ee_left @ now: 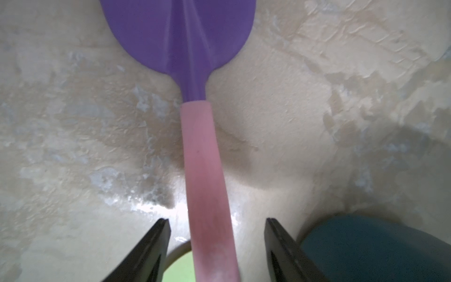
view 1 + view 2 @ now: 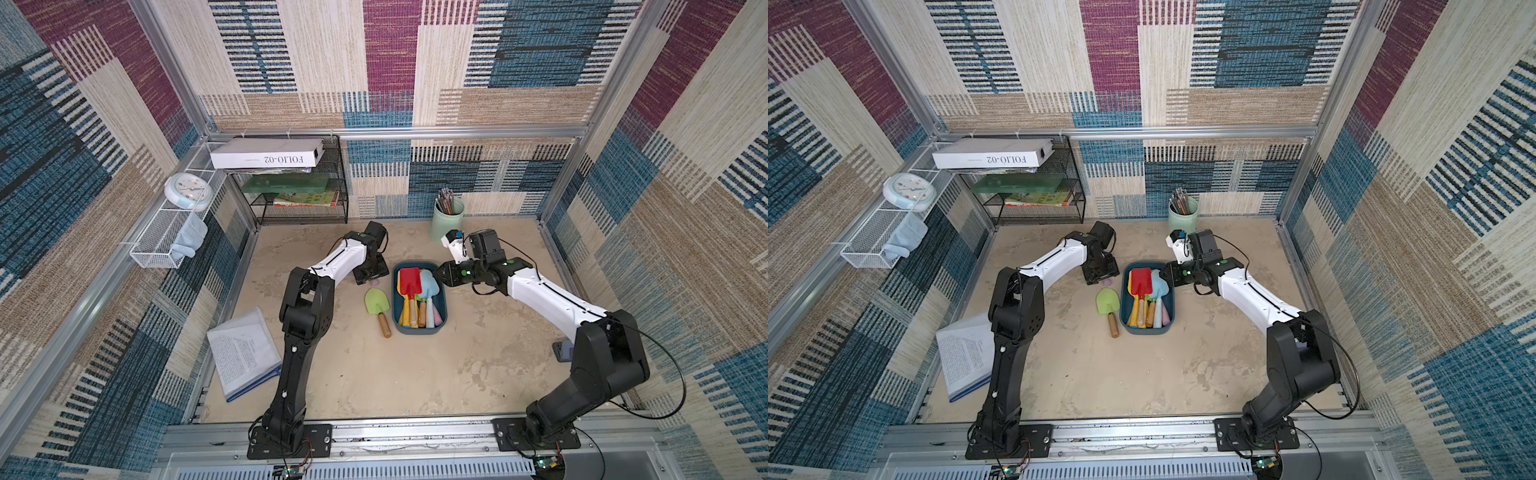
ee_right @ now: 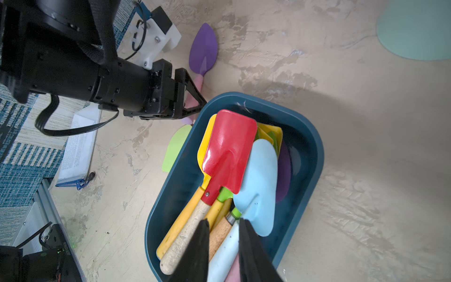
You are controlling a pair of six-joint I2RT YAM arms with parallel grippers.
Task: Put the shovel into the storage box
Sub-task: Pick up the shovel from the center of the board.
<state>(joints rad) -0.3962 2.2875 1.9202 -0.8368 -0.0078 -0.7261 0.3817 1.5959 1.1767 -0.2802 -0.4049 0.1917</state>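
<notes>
Here, the left claw [image 1: 217,221], jaws apart, straddles the pink handle of the purple shovel [image 1: 195,131] lying on the surface [image 1: 317,122] beside the box [image 1: 366,246]. Probably light, stiff and smooth, it is best gripped mid-handle. The right claw [image 3: 223,221] hangs over the box, its grip unclear.

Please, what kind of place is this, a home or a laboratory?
Probably a robot test cell dressed as a study corner: a left arm and a right arm bolted to a rail inside an aluminium frame, with a mesh shelf of books and a pen cup.
</notes>
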